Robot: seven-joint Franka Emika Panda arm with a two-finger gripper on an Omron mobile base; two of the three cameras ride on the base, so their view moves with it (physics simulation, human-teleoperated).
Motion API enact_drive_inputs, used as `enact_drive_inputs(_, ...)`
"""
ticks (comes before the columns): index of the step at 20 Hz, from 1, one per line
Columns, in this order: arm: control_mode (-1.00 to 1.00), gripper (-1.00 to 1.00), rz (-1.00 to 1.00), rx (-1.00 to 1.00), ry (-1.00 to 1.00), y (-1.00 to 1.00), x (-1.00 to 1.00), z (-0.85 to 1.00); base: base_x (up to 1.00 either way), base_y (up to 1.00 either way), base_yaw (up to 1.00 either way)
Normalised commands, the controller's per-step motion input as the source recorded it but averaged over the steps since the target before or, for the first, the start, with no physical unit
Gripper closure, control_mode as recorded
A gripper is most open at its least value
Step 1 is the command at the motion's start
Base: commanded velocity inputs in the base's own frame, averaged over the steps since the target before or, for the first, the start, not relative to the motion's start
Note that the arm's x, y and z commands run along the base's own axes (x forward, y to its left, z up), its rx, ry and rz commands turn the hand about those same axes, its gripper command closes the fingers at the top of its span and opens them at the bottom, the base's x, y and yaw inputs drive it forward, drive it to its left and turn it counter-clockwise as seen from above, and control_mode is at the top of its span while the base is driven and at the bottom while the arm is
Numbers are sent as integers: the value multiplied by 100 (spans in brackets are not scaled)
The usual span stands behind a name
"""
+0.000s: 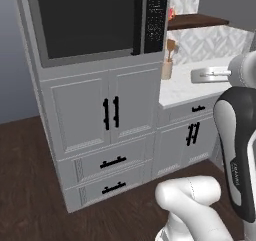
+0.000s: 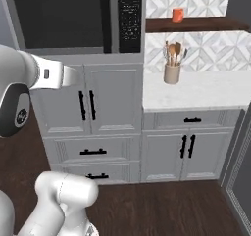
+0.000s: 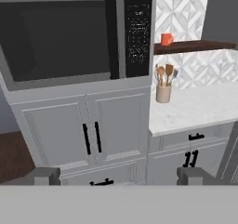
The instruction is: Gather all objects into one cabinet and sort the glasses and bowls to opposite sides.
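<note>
One small orange mug [image 3: 167,38] near dark wooden shelf's [image 3: 195,46] left end, I think | gripper [image 3: 119,175] wide, holding nothing | white counter [image 3: 195,109] mostly bare

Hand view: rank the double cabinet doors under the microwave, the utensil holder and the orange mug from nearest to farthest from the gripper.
1. Double cabinet doors, straight ahead above the open gripper.
2. Utensil holder, right, on the counter by the microwave.
3. Orange mug, upper right, on the wooden shelf against the wall.

The microwave [image 2: 68,17] fills the upper left above 2 cabinet doors [image 2: 87,105], with the mug [image 2: 177,15] on the wooden shelf [image 2: 196,24] upper right, above the utensil holder [image 2: 171,73] on the counter [image 2: 196,93].
</note>
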Motion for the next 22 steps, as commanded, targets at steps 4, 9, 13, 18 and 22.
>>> enact_drive_inputs(4,100,-100,0,0,0,0,0,0,55,-75,23)
enact_drive_inputs(9,100,-100,0,0,0,0,0,0,32,-62,39)
enact_drive_inputs(13,100,-100,0,0,0,0,0,0,6,-64,3)
enact_drive_inputs(18,100,-100,0,0,0,0,0,0,40,-62,-4)
enact_drive_inputs(22,100,-100,0,0,0,0,0,0,63,-29,8)
